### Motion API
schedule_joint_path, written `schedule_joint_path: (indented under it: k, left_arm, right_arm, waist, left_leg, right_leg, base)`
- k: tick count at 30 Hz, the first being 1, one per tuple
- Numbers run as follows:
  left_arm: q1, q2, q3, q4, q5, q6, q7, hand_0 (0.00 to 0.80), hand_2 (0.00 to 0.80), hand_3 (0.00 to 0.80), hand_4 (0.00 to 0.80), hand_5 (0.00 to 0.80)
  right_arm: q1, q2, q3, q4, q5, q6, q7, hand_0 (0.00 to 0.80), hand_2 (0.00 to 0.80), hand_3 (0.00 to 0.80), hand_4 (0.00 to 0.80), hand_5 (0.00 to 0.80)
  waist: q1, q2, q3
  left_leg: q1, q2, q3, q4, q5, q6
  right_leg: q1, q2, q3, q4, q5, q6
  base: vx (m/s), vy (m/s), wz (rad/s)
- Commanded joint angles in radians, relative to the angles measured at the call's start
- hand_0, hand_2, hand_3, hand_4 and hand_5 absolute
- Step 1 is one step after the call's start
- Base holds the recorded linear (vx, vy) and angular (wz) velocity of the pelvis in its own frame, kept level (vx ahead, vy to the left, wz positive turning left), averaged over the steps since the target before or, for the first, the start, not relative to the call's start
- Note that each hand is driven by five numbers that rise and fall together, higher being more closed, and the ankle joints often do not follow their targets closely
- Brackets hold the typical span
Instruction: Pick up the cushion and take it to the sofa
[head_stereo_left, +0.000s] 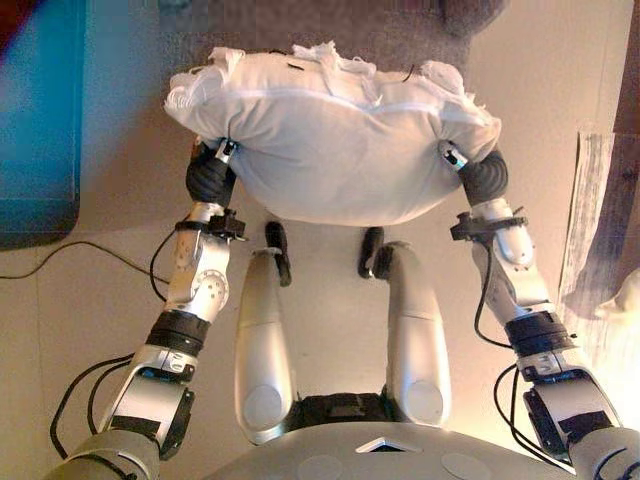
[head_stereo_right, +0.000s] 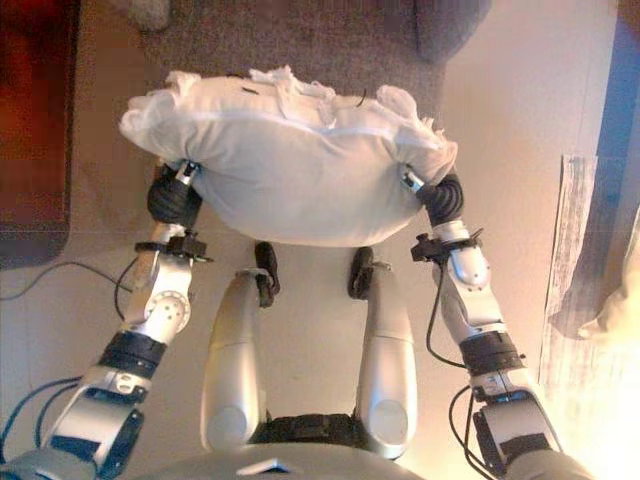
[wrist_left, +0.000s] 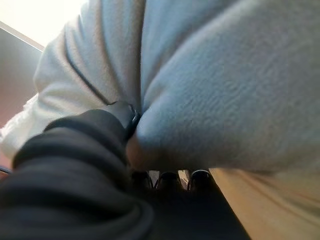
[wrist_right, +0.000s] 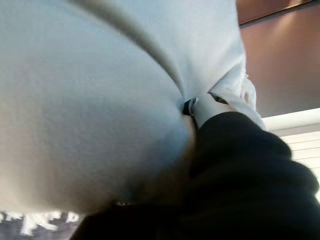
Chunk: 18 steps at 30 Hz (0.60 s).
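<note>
Between left robot hand (head_stereo_left: 212, 178) and right robot hand (head_stereo_left: 482, 176), white cushion (head_stereo_left: 335, 140), aloft.

1. You can see a silver finger of the left hand: it presses into the cushion (head_stereo_left: 335, 140), the hand's dark cover showing too.
2. Same for the right hand (head_stereo_left: 480, 175); a silver finger pressed into the fabric.
3. Both wrist views are filled by cushion.
4. The grey sofa (head_stereo_left: 370, 30) is cut off at the top edge.

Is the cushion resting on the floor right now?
No, the white cushion is lifted clear of the floor, pressed between the left hand and the right hand at its two ends.
</note>
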Motion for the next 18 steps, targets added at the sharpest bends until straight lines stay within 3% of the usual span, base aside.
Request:
schedule_joint_path:
  k: [1,9,14,18]
  left_arm:
    - [0.047,-0.033,-0.056,-0.192,0.064,-0.049,-0.145,0.800,0.800,0.800,0.800,0.800]
    - [0.169,-0.015,0.005,-0.338,0.053,-0.094,-0.144,0.800,0.800,0.800,0.800,0.800]
    - [0.209,-0.028,0.033,-0.414,0.077,-0.079,-0.111,0.800,0.800,0.800,0.800,0.800]
    - [0.218,-0.028,0.047,-0.453,0.093,-0.081,-0.079,0.800,0.800,0.800,0.800,0.800]
  right_arm:
    - [0.035,0.045,0.025,-0.162,-0.056,-0.050,0.082,0.800,0.800,0.800,0.800,0.800]
    - [0.153,0.036,0.030,-0.294,-0.098,-0.110,0.106,0.800,0.800,0.800,0.800,0.800]
    - [0.191,0.027,0.012,-0.380,-0.120,-0.086,0.096,0.800,0.800,0.800,0.800,0.800]
    - [0.203,0.016,-0.017,-0.435,-0.121,-0.075,0.109,0.800,0.800,0.800,0.800,0.800]
  waist:
    - [0.037,0.023,-0.168]
    - [0.063,0.029,-0.284]
    - [0.067,0.024,-0.391]
    - [0.054,0.016,-0.443]
  left_leg:
    - [0.055,-0.025,0.005,-0.113,0.037,0.041]
    - [0.400,-0.062,0.042,-0.463,0.120,0.025]
    - [0.571,-0.063,0.060,-0.578,0.124,0.016]
    - [0.639,-0.054,0.070,-0.619,0.117,0.015]
  right_leg:
    - [0.139,-0.013,-0.034,-0.248,0.126,0.090]
    - [0.500,0.060,-0.106,-0.604,0.168,0.095]
    - [0.695,0.083,-0.112,-0.763,0.189,0.092]
    - [0.754,0.097,-0.096,-0.796,0.187,0.088]
  base:
    - [-0.010,-0.082,-0.05]
    - [0.045,-0.058,-0.11]
    - [0.174,-0.010,0.11]
    - [0.070,0.020,0.00]
